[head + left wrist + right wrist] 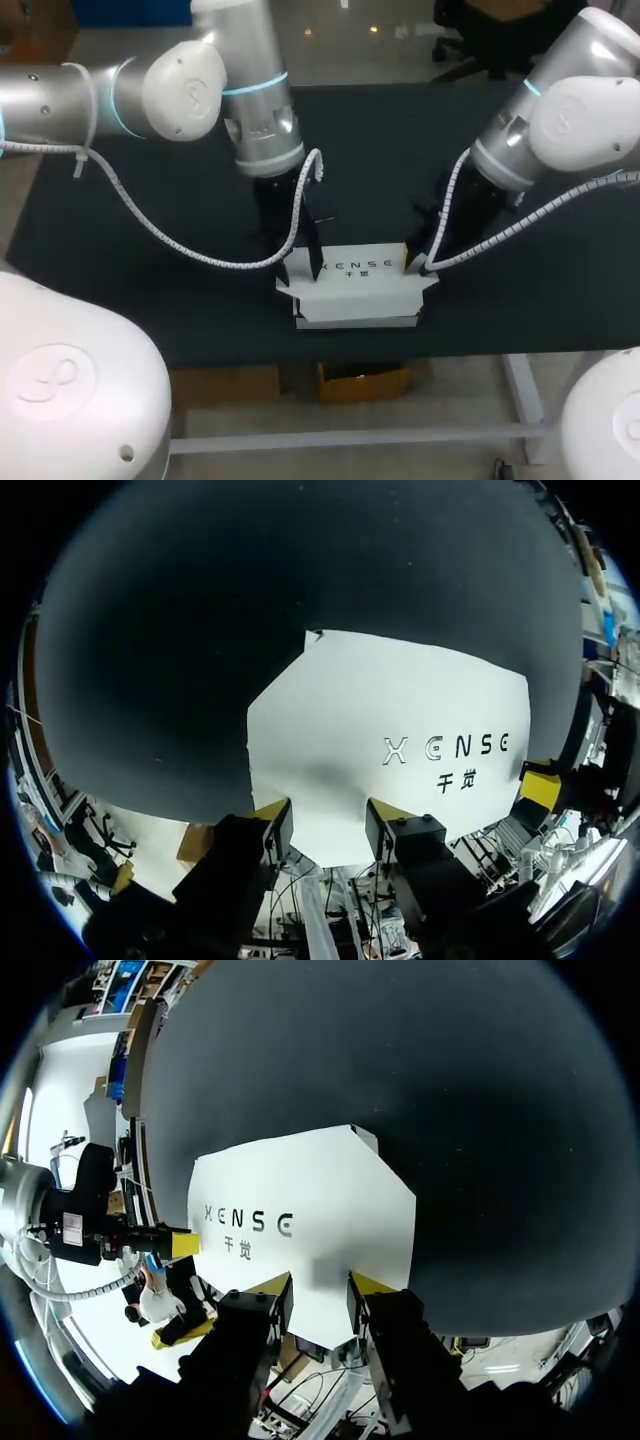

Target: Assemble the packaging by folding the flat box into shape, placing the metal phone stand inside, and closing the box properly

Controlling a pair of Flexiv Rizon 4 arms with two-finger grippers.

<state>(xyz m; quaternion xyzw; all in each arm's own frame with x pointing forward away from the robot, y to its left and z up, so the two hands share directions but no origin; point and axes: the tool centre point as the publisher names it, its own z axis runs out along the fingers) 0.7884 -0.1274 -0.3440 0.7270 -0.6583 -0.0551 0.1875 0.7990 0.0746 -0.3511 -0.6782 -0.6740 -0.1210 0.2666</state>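
Observation:
The white box [355,285] lies folded into shape near the table's front edge, printed side up; nothing of a metal phone stand shows. My left gripper [298,265] stands at the box's left end. In the left wrist view the box [400,730] reaches past the fingertips of that gripper [328,825] on both sides; they stand part open on its top. My right gripper [415,262] stands at the right end. In its wrist view the fingertips of that gripper [320,1290] rest part open on the box's top. Each wrist view shows the other arm's yellow fingertips [540,788] [185,1245] at the far end.
A black mat [150,300] covers the table. The box sits only a little way from the mat's front edge [250,358]. Bare mat stretches behind the box and out to both sides.

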